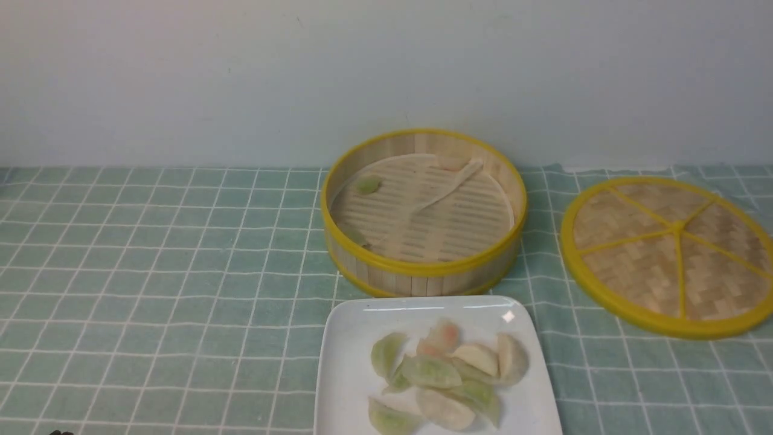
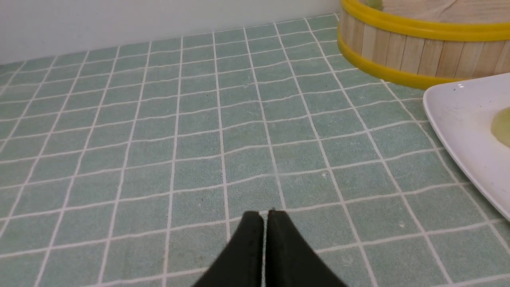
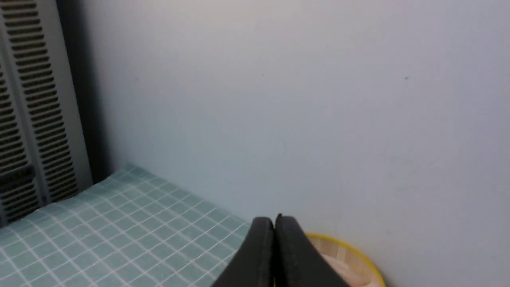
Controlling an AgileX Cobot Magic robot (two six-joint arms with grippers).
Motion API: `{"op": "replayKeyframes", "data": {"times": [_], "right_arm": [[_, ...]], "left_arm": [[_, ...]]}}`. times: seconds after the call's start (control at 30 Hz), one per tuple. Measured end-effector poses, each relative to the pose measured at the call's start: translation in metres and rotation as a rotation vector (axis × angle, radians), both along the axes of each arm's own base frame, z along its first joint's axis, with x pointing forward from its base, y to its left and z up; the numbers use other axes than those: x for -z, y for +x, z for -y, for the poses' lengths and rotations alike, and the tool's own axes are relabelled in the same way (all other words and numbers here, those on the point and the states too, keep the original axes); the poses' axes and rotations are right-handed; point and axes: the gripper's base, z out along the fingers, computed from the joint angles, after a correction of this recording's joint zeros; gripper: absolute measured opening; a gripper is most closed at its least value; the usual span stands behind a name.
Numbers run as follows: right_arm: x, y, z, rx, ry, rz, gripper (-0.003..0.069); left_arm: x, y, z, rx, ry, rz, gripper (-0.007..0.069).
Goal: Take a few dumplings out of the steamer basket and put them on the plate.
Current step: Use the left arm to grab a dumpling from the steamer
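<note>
Plainly, the right pincer (image 3: 275, 221) is pressed shut with nothing between its jaws. It points toward the pale wall (image 3: 279, 99), with only a yellow arc of the basket (image 3: 346, 249) showing past its tips. The left pincer (image 2: 265, 215) is likewise closed and empty, low over the checked cloth (image 2: 159, 119) that covers the counter, near the plate (image 2: 466, 131) but apart from it. On that plate, just in front of the basket, a loose overlapping heap of dumplings (image 1: 444, 371) lies toward the near edge. A single green dumpling (image 1: 368, 184) sits on the paper liner (image 1: 423, 211) against the basket's left wall, and a pinkish trace at the far wall may be another; I cannot tell. The woven lid (image 1: 670, 254) lies flat well to the right. I judge the transfer as good as finished, with the left arm idle and the right still moving. Should one more be wanted, a pincer must open, reach over the rim and nip the green one lightly without snagging the liner.
</note>
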Motion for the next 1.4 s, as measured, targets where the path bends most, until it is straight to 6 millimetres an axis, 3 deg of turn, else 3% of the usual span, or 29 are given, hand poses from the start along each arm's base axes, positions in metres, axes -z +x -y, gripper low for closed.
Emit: {"op": "replayKeyframes", "data": {"times": [0.17,0.27,0.33,0.47,0.5,0.57,0.6,0.67,0.7,0.8,0.87,1.4], "right_arm": [[0.006,-0.014,0.016,0.087,-0.004,0.047,-0.0015],[0.018,-0.017,0.024,0.186,0.003,0.052,-0.0015],[0.039,-0.021,0.033,0.317,-0.007,0.056,-0.0015],[0.096,-0.016,0.042,0.495,-0.055,0.021,-0.0015],[0.1,-0.016,0.042,0.501,-0.057,0.018,-0.0015],[0.14,-0.011,0.045,0.562,-0.072,-0.019,-0.0015],[0.147,-0.01,0.045,0.569,-0.074,-0.027,-0.0015],[0.196,-0.008,0.046,0.592,-0.079,-0.069,-0.0015],[0.2,-0.008,0.046,0.593,-0.079,-0.077,-0.0015],[0.258,-0.008,0.047,0.599,-0.069,-0.112,-0.0015],[0.274,-0.009,0.047,0.6,-0.061,-0.138,-0.0015],[0.281,-0.01,0.047,0.613,-0.018,-0.19,-0.0015]], "left_arm": [[0.0,0.0,0.0,0.0,0.0,0.0,-0.0006],[0.0,0.0,0.0,0.0,0.0,0.0,-0.0006],[0.0,0.0,0.0,0.0,0.0,0.0,-0.0006],[0.0,0.0,0.0,0.0,0.0,0.0,-0.0006],[0.0,0.0,0.0,0.0,0.0,0.0,-0.0006],[0.0,0.0,0.0,0.0,0.0,0.0,-0.0006],[0.0,0.0,0.0,0.0,0.0,0.0,-0.0006],[0.0,0.0,0.0,0.0,0.0,0.0,-0.0006],[0.0,0.0,0.0,0.0,0.0,0.0,-0.0006],[0.0,0.0,0.0,0.0,0.0,0.0,-0.0006],[0.0,0.0,0.0,0.0,0.0,0.0,-0.0006],[0.0,0.0,0.0,0.0,0.0,0.0,-0.0006]]}}
